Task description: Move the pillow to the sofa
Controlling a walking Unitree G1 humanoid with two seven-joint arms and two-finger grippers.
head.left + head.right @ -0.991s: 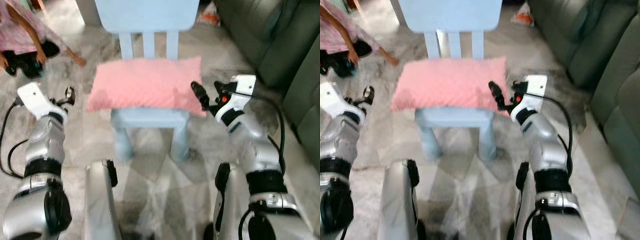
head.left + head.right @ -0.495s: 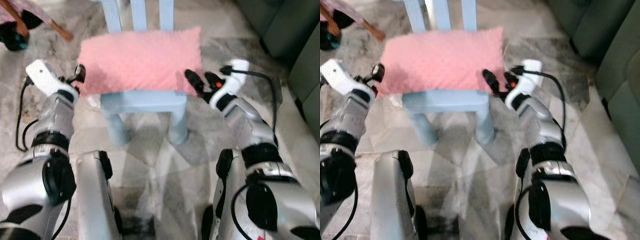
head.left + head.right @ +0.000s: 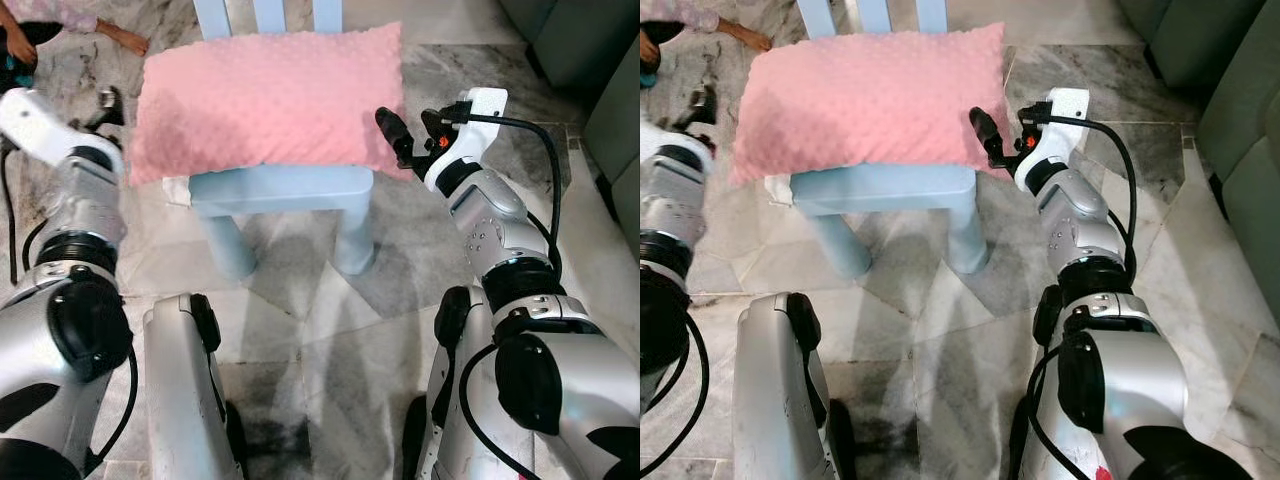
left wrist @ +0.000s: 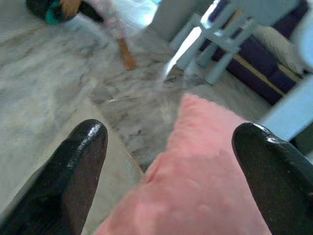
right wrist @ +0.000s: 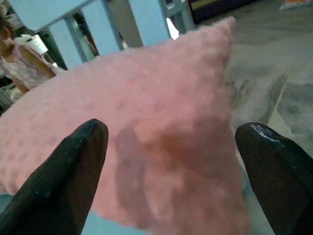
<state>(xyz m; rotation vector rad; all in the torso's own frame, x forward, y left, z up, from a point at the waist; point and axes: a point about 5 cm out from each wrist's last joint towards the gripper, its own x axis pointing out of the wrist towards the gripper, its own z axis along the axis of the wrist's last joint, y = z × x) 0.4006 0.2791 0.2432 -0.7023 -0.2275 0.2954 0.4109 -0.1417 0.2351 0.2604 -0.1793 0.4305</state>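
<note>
The pink pillow (image 3: pixel 268 98) is laid flat across the seat of a small light-blue chair (image 3: pixel 285 190), overhanging it at both ends. It is flanked by both claws, presumably for a two-sided lift: the left claw (image 3: pixel 108 105) and the right claw (image 3: pixel 400 135) are each held released, just beside an end. Grey marble floor (image 3: pixel 330 300) is spread beneath; the dark green sofa (image 3: pixel 1230 90) is seen to the right.

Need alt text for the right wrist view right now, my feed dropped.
The right gripper's two black fingers are spread open, framing the near end of the pink dimpled pillow. The pillow lies on a pale blue chair, whose back slats rise behind it, with grey marble floor beyond.
</note>
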